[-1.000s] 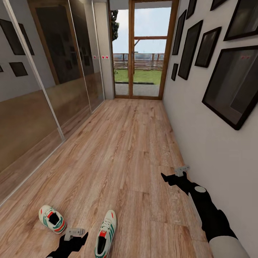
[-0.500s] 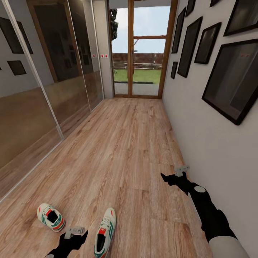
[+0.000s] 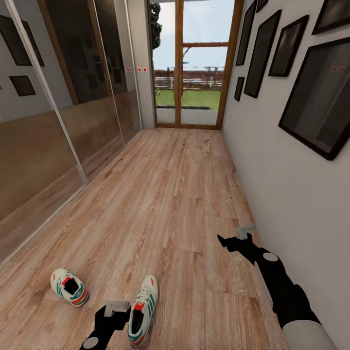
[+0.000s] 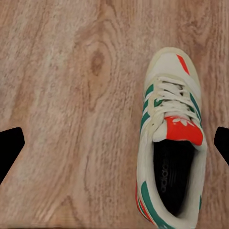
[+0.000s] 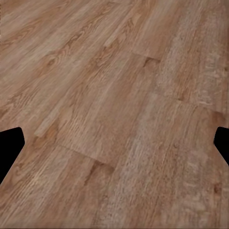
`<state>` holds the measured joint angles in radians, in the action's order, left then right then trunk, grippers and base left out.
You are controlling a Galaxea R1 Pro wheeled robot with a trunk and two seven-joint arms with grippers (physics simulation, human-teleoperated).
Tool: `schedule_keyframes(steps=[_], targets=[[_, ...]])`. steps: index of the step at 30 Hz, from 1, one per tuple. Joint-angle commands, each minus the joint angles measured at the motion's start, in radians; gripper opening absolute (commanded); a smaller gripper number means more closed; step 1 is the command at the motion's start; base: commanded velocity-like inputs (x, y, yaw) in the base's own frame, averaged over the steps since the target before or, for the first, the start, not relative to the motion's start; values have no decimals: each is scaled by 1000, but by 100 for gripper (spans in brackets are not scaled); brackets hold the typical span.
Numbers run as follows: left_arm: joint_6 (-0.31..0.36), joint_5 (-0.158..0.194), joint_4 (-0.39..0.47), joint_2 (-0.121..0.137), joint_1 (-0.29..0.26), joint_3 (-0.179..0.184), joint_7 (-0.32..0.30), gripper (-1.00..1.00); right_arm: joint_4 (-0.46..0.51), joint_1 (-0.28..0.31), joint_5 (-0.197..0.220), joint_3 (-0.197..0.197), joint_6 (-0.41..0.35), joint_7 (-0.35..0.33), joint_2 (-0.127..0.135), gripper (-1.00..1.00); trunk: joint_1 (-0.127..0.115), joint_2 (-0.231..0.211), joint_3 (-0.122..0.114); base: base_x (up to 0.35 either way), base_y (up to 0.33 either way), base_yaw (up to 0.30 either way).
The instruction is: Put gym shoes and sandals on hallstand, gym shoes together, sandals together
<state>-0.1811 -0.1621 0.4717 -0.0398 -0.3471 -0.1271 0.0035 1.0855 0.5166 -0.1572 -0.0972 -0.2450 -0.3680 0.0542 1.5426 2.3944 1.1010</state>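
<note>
1. While I look down the corridor from the head view, I see two gym shoes on the floor [image 3: 184, 194] near the bottom left of the picture, well apart from each other.
2. One shoe [image 3: 69, 287] lies toward the mirrored wardrobe doors [image 3: 58, 121], turned at an angle with its opening facing up.
3. The other shoe [image 3: 144, 309] sits upright on its sole, toe pointing roughly down the corridor toward the glass door [image 3: 194, 68], red tongue showing.
4. My left gripper [image 3: 115, 307] hangs just beside this second shoe, between the two shoes and closer to the second.
5. In the left wrist view, that shoe [image 4: 171, 148] lies between the dark fingertips [image 4: 9, 148] at the picture's edges, off-centre toward one fingertip; the fingers are spread wide and hold nothing. I cannot tell how high the gripper hangs above the shoe.
6. My right gripper [image 3: 238, 237] is held out near the wall with the dark picture frames [image 3: 316, 97], well apart from both shoes.
7. In the right wrist view, its fingertips [image 5: 10, 145] stand wide apart with bare wood planks [image 5: 114, 114] between them, so it is released too.
</note>
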Motion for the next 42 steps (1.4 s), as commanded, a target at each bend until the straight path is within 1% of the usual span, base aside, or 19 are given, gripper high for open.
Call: schedule_keyframes(steps=[1, 7, 15, 26, 27, 30, 31, 33, 37, 42], targets=[[-4, -12, -1, -4, -1, -5, 5, 100, 2, 0, -10, -2, -4, -8, 0, 100, 4, 8, 6, 0, 0, 81], [-5, -15, -2, -10, -1, -1, 12, 100, 2, 0, -10, -2, -4, -8, 0, 100, 27, 50, 34, 0, 0, 85], [-6, -17, -2, -10, -1, 3, 12, 100, 2, 0, -10, -2, -4, -8, -1, 100, 57, 106, 71, 0, 0, 89], [-10, -19, -2, -12, -1, 7, 2, 100, 2, 0, -10, -2, -4, -8, 0, 100, 62, 108, 131, 0, 0, 87], [-10, -19, -2, -12, -2, 11, -4, 100, 2, 0, -10, -2, -4, -8, 0, 100, 63, 108, 136, 0, 0, 56], [-7, -19, -1, -12, -3, 41, -40, 100, 2, 0, -10, -2, -4, -8, 0, 100, 64, 109, 153, 0, 0, 29], [-5, -19, -1, -12, -4, 58, -56, 100, 2, 0, -10, -2, -4, -8, -1, 100, 65, 109, 158, 0, 0, 15], [-3, -19, 0, -13, -6, 72, -66, 100, 2, 0, -10, -2, -4, -8, -1, 100, 65, 110, 169, 0, 0, 11], [-1, -19, 1, -14, -10, 89, -75, 100, 2, 0, -10, -2, -4, -8, -2, 100, 67, 111, 191, 0, 0, 6], [0, -19, 6, -19, -22, 98, -81, 100, 3, 0, -10, -2, -4, -8, -2, 100, 70, 112, 218, 0, 0, 2]])
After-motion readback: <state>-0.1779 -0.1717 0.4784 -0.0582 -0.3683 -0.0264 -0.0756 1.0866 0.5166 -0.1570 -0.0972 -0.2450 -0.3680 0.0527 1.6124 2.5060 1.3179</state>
